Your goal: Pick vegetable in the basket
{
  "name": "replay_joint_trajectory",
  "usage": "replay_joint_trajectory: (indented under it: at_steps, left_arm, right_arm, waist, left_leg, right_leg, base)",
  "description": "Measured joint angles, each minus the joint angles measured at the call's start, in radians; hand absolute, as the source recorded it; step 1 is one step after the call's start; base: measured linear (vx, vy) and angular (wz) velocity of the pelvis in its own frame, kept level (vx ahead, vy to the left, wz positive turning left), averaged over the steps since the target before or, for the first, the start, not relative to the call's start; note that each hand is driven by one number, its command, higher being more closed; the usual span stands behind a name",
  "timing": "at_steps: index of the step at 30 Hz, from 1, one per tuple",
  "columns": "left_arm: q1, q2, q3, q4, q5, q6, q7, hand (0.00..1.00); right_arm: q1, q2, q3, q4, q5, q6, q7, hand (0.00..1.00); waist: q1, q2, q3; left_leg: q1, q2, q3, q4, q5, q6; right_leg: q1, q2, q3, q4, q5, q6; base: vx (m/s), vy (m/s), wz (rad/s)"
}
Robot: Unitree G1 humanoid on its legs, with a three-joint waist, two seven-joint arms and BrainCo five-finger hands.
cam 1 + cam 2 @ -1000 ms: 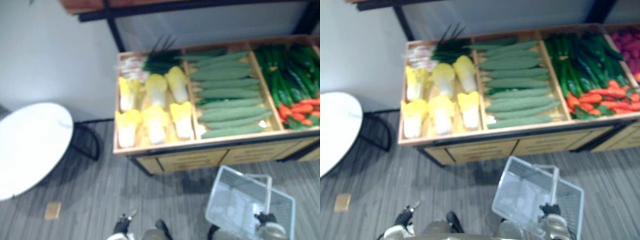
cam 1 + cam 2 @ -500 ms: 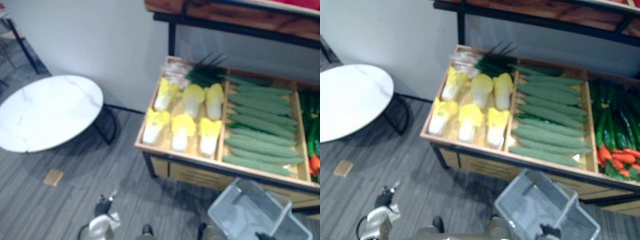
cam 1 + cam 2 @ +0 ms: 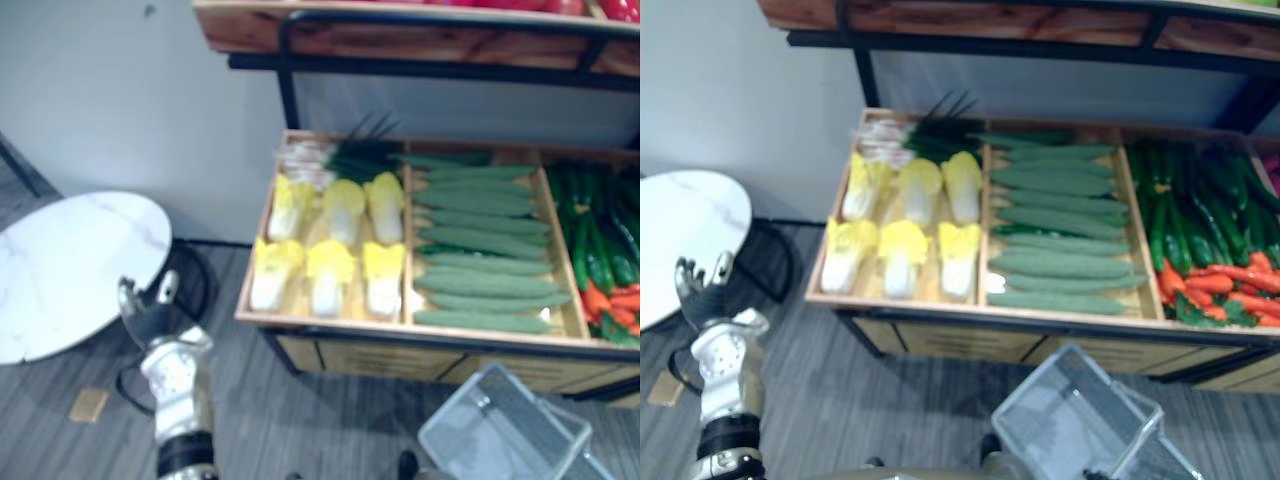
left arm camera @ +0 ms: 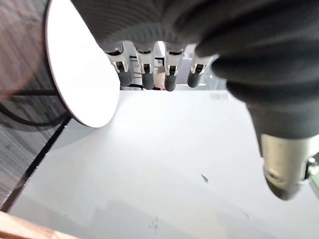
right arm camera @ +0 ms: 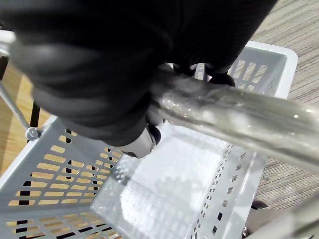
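A wooden produce stand (image 3: 330,330) holds yellow-white cabbages (image 3: 328,270), long green cucumbers (image 3: 485,250), dark green peppers (image 3: 1200,215) and red-orange vegetables (image 3: 1230,290). Green onions (image 3: 340,155) lie at the back of the cabbage bin. An empty pale grey plastic basket (image 3: 500,435) hangs low in front of the stand. My right hand (image 5: 99,64) is curled round its clear handle (image 5: 234,114). My left hand (image 3: 148,312) is raised to the left of the stand, short of the cabbages. In the left wrist view that hand's fingers (image 4: 147,74) are straight and hold nothing.
A round white marble-look table (image 3: 60,270) on a black frame stands at the left, just behind my left hand. A wooden upper shelf (image 3: 400,25) on black posts overhangs the back of the stand. A pale wall rises behind, with grey striped floor below.
The camera has swung, so the whole scene has shifted. My left arm has risen from the bottom edge to beside the white table. The basket stays in my right hand.
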Motion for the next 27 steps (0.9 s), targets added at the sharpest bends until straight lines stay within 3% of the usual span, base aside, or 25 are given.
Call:
replay_joint_trajectory:
  at_steps: [3, 6, 11, 13, 18, 27]
  left_arm:
    - [0.000, -0.004, -0.055, -0.025, 0.044, 0.006, -0.003, 0.00]
    - [-0.001, -0.021, -0.112, -0.033, 0.100, 0.017, -0.024, 0.00]
    - [-0.027, -0.060, -0.214, -0.018, 0.190, 0.049, -0.067, 0.00]
    - [-0.037, -0.070, -0.251, 0.002, 0.214, 0.057, -0.074, 0.00]
    - [-0.097, -0.115, -0.328, 0.059, 0.325, 0.084, -0.101, 0.00]
    - [-0.161, -0.132, -0.347, 0.101, 0.403, 0.125, -0.093, 0.00]
  right_arm:
    - [0.018, 0.003, 0.000, -0.011, 0.001, -0.001, 0.001, 1.00]
    - [0.024, 0.013, -0.002, -0.019, 0.001, -0.001, 0.001, 1.00]
    - [0.029, 0.027, -0.007, -0.039, 0.000, 0.000, 0.001, 1.00]
    - [0.028, 0.028, -0.005, -0.052, -0.001, 0.000, 0.002, 1.00]
    - [0.034, 0.032, -0.008, -0.056, -0.001, 0.000, 0.001, 1.00]
    - [0.033, 0.034, -0.002, -0.106, 0.000, 0.001, -0.003, 1.00]
  waist:
    - [-0.002, -0.001, -0.014]
    - [-0.025, -0.001, -0.017]
    - [-0.032, 0.001, -0.019]
    - [-0.049, 0.004, -0.019]
    - [-0.053, 0.013, -0.017]
    - [-0.053, 0.032, 0.015]
  left_leg:
    - [0.003, -0.002, 0.023, 0.000, -0.001, -0.002]
    - [0.014, -0.002, 0.054, 0.000, -0.002, -0.002]
    - [0.017, 0.001, 0.111, 0.000, -0.003, -0.004]
    - [0.017, 0.001, 0.124, 0.000, -0.003, -0.004]
    - [0.020, 0.001, 0.155, 0.000, -0.003, -0.004]
    - [0.011, -0.001, 0.181, 0.001, -0.002, -0.004]
  right_leg:
    - [0.000, 0.001, 0.018, -0.014, 0.010, 0.002]
    - [0.000, 0.002, 0.034, -0.015, 0.014, 0.002]
    - [-0.019, 0.010, 0.073, -0.024, 0.029, 0.000]
    - [-0.027, 0.010, 0.082, -0.023, 0.030, 0.000]
    - [-0.039, 0.013, 0.101, -0.020, 0.031, 0.001]
    - [-0.080, 0.013, 0.120, 0.006, 0.030, 0.001]
  base:
    - [-0.01, 0.005, -0.19]
    - [-0.02, -0.009, -0.19]
    - [-0.03, -0.019, -0.23]
    - [-0.03, -0.016, -0.16]
    - [-0.03, -0.019, -0.12]
    - [-0.04, -0.019, -0.07]
